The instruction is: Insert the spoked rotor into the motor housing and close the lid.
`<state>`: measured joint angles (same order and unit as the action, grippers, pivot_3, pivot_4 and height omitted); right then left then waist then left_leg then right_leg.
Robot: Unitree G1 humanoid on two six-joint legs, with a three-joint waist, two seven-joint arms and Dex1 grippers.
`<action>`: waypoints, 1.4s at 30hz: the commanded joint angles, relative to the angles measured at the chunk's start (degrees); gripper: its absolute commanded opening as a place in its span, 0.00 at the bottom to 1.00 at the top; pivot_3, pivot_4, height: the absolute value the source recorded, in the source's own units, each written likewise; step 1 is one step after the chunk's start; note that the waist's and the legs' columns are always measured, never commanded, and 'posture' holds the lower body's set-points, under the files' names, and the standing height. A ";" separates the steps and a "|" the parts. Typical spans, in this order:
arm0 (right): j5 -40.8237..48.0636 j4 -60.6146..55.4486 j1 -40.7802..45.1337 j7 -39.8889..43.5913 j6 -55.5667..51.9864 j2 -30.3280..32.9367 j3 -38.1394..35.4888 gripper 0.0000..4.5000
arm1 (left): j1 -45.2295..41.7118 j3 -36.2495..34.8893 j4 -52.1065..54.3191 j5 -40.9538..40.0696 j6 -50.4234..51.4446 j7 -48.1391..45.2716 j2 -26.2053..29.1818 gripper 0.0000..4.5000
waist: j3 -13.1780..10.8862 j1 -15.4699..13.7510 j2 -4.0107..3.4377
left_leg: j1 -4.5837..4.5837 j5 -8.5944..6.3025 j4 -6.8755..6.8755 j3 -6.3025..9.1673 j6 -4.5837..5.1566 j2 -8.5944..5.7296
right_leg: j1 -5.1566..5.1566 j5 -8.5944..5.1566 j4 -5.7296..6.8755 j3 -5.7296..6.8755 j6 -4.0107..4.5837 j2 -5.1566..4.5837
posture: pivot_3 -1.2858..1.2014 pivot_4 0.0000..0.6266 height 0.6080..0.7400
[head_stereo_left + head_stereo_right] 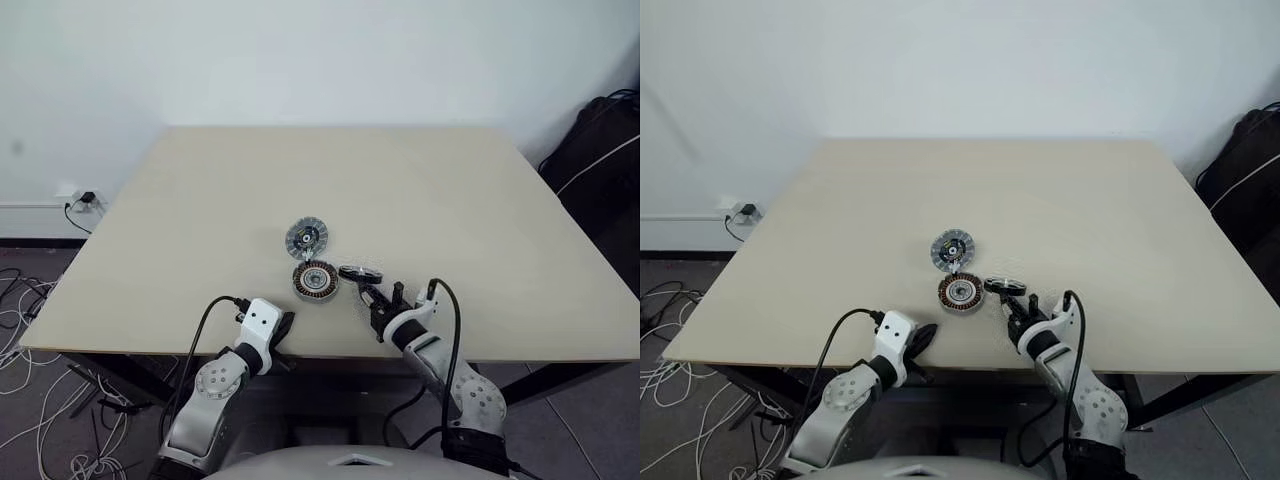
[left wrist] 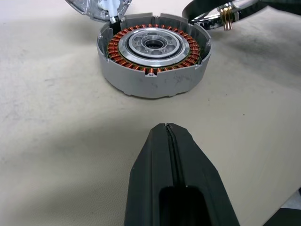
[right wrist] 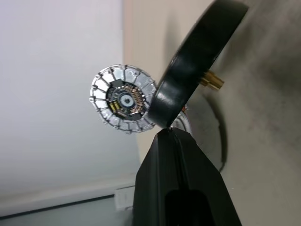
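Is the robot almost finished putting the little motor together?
Not yet. The right gripper has pinched the spoked rotor by its rim, beside the motor housing. The housing's middle is open, so the rotor must go in. The lid lies behind the housing, not closed.

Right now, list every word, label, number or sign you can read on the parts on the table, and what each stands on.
None can be read.
motor housing: bare grey wall, no lettering.
lid: small board at its centre, any marks too small to read.
spoked rotor: plain dark rim, no lettering.
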<state>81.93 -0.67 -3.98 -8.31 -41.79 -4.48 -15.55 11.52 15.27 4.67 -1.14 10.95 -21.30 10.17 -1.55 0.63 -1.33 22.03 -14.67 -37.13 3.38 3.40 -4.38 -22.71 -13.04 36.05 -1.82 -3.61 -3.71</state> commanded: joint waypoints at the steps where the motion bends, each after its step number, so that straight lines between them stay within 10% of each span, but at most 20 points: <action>1: -0.87 -0.64 1.11 0.76 0.70 -1.63 0.22 0.00 | -1.03 -0.27 1.22 -0.09 -0.96 0.03 -0.10 0.00 | 0.00 0.02 0.00 | 0.00 0.00 0.00 0.00 0.00 0.00 | 0.00 -0.01 0.00 0.00 -0.01 0.00 | 0.52 0.00 1.00; 13: -7.53 -2.67 -0.45 -0.29 -0.50 0.67 0.44 0.00 | -1.21 -0.10 0.90 -0.12 -1.31 -0.01 -0.23 0.00 | 0.01 0.00 -0.02 | 0.00 0.00 0.00 0.00 0.00 0.00 | -0.01 0.01 0.00 0.00 0.02 0.01 | 0.52 0.00 1.00; 20: -8.29 -2.76 -0.30 -2.09 -0.54 0.90 -1.23 0.43 | -1.42 0.17 0.51 -0.16 -1.36 -0.24 -0.47 0.00 | 0.03 0.00 0.00 | 0.00 0.00 -0.01 0.00 0.00 0.00 | 0.00 0.01 0.00 -0.01 0.01 0.02 | 0.52 0.00 1.00; 42: -6.85 -4.77 -2.38 1.49 -6.40 4.39 -2.53 0.43 | -1.42 0.37 0.31 0.13 -0.98 -0.15 -0.43 0.00 | 0.14 -0.02 0.02 | -0.04 0.00 -0.05 0.00 0.01 0.00 | 0.08 -0.02 0.00 0.00 -0.04 0.02 | 0.52 0.00 1.00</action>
<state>73.38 -2.74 -7.01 -8.79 -48.82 0.17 -17.61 10.64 15.62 4.65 -1.10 10.74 -21.34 9.68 -1.41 0.60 -1.31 21.99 -14.67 -37.18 3.38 3.41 -4.38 -22.62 -13.07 36.05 -1.82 -3.67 -3.69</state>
